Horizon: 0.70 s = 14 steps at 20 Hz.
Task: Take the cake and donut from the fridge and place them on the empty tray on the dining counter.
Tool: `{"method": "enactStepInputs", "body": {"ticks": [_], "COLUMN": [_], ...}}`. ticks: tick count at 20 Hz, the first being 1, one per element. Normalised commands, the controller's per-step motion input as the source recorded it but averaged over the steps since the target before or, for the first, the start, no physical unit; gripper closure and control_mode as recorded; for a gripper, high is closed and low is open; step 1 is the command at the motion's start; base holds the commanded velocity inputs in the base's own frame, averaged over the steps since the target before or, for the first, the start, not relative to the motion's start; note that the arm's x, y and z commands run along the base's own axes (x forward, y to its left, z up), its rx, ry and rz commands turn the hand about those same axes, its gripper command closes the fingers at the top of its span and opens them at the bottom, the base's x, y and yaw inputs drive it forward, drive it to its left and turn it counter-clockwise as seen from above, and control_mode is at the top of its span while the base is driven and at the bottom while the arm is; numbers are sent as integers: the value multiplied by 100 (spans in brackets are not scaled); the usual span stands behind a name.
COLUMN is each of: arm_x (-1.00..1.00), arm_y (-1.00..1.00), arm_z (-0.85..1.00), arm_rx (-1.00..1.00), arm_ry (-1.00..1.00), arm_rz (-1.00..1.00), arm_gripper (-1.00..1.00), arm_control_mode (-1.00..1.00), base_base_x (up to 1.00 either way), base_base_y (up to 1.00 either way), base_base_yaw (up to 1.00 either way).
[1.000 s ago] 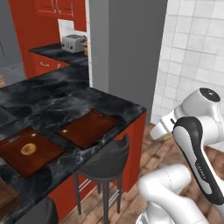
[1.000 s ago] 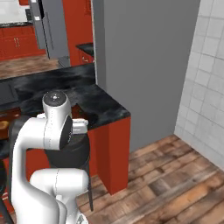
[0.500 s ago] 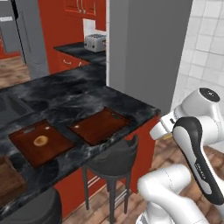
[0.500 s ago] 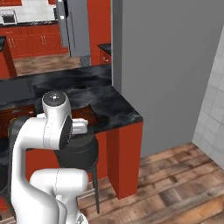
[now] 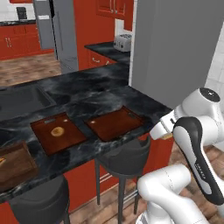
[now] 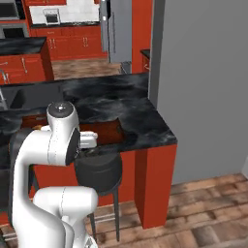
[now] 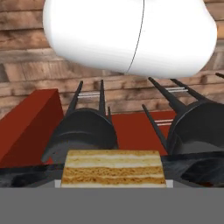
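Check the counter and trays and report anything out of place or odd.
Nothing looks spilled, tipped or damaged. Two trays lie flat on the dining counter: the empty tray and its neighbour, which carries a small tan pastry. The cake sits level at the gripper.

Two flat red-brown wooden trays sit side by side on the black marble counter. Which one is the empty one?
The red-brown wooden tray nearer the grey pillar is bare. The other red-brown tray, farther from the pillar, has a small tan round pastry on it.
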Motion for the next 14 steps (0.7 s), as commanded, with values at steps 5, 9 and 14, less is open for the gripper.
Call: {"method": "enactStepInputs", "body": {"ticks": [5, 9, 14], "arm_x": [0, 0, 0], "arm_y": [0, 0, 0], "arm_z": [0, 0, 0], "arm_rx": [0, 0, 0], "arm_ry": [0, 0, 0], "arm_rz": [0, 0, 0], "arm_gripper": [100, 100, 100], "arm_control_mode": [100, 100, 100], "base_base_x": [28, 33, 40], "base_base_y": [-20, -18, -8], "base_base_yaw": [35, 34, 26]}}
